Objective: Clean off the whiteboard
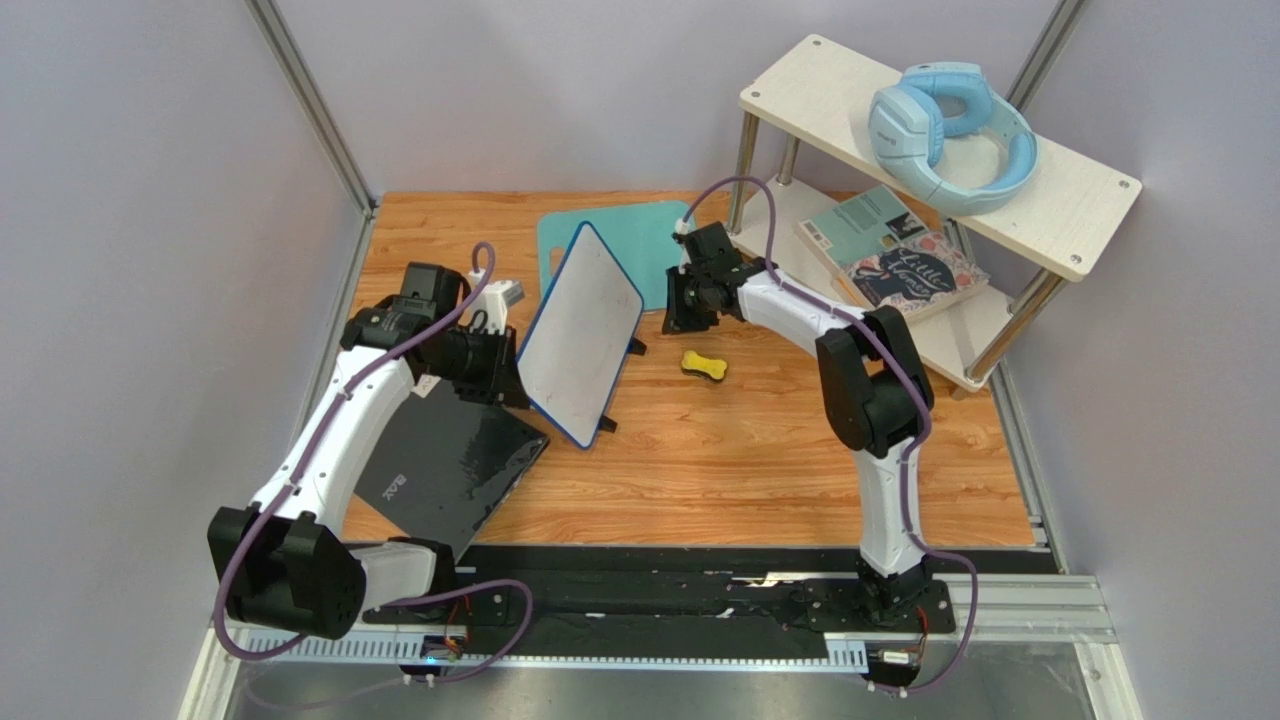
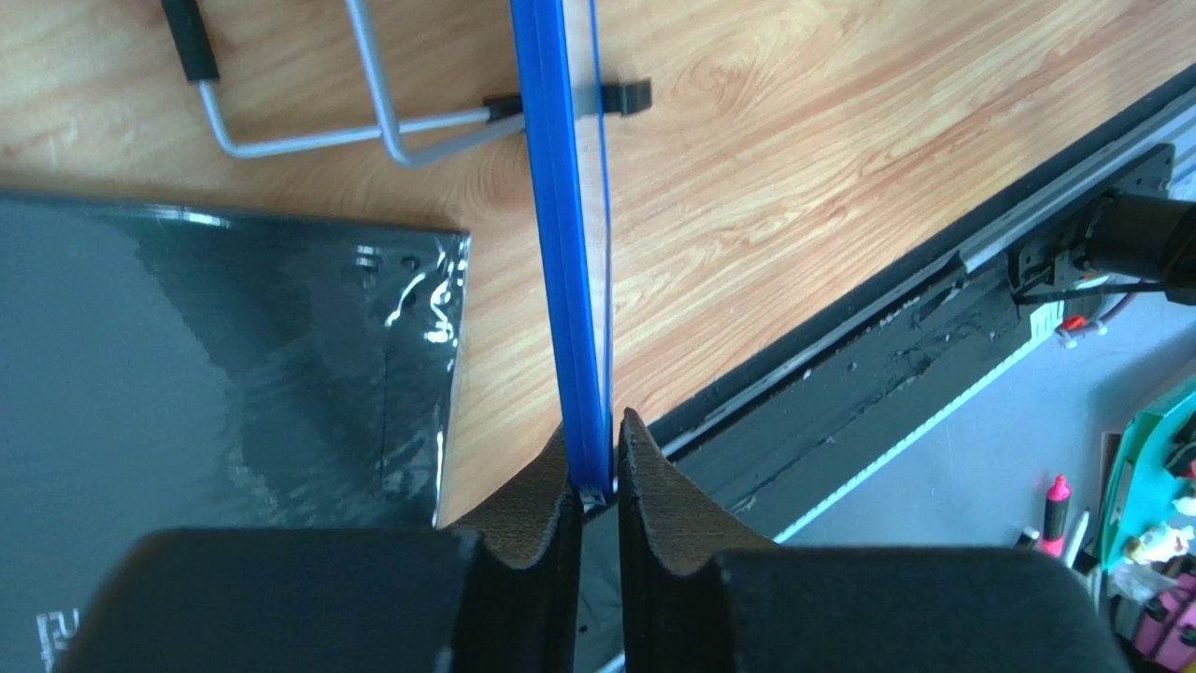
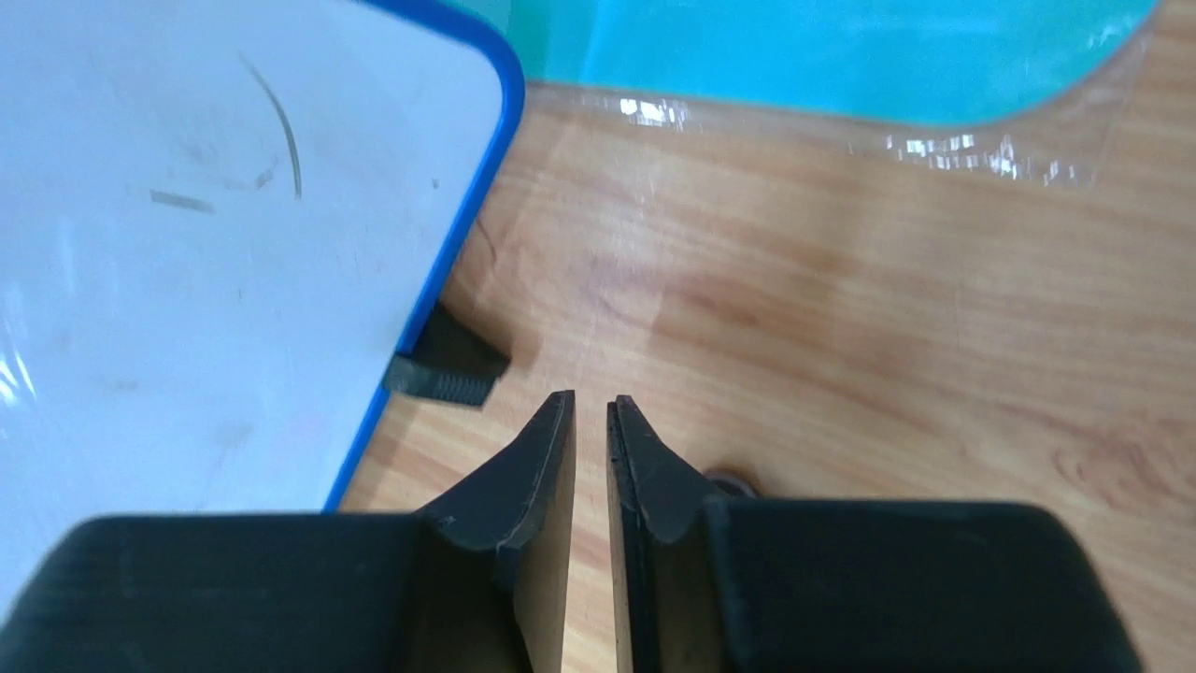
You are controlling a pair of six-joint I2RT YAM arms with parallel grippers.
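Observation:
The whiteboard (image 1: pixel 583 333), white with a thin blue frame, stands tilted in the middle of the wooden table. My left gripper (image 1: pixel 508 365) is shut on its left edge; the left wrist view shows the blue frame (image 2: pixel 567 239) pinched between my gripper's (image 2: pixel 597 470) pads. My right gripper (image 1: pixel 685 311) hovers just right of the board's far corner, shut and empty. In the right wrist view the gripper (image 3: pixel 591 421) points at bare wood beside the board's face (image 3: pixel 183 281), which carries a few faint dark strokes, and one black foot (image 3: pixel 447 368).
A small yellow bone-shaped object (image 1: pixel 703 365) lies right of the board. A glossy black slab (image 1: pixel 443 465) lies at the front left and a teal mat (image 1: pixel 631 248) lies behind the board. A two-tier shelf (image 1: pixel 1052 180) at the back right holds blue headphones (image 1: pixel 950 132) and books (image 1: pixel 902 258).

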